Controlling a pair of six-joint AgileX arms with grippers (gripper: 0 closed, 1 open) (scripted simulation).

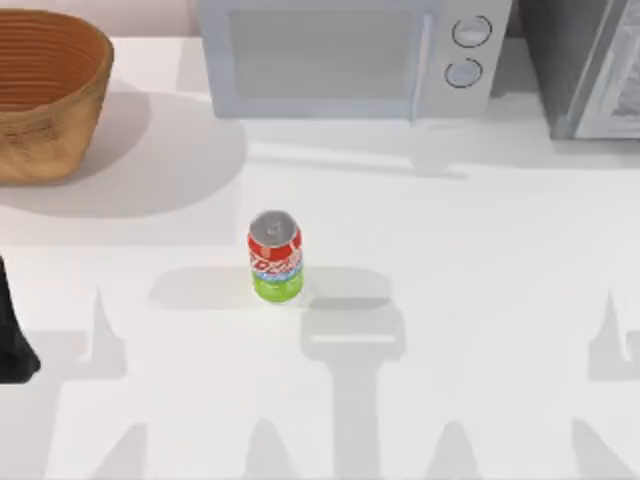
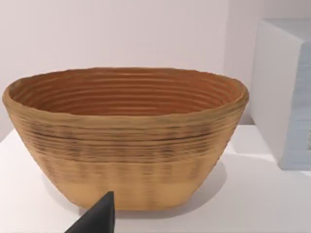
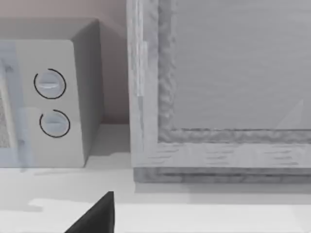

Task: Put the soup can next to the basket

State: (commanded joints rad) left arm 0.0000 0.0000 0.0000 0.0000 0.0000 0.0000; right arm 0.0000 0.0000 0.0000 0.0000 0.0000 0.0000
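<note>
White surface [image 1: 480, 250] carries the upright can [image 1: 275, 256] at centre, well apart from the basket [image 1: 45, 95] at far left. Left arm [image 1: 12, 340] sits at the left edge, facing the basket; its finger state cannot be told.

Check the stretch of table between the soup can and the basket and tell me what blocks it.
Nothing visible blocks it. The soup can stands upright mid-table, and the basket sits at the far left corner; bare white table and the basket's shadow lie between them. The microwave stands at the back, off that line.
</note>
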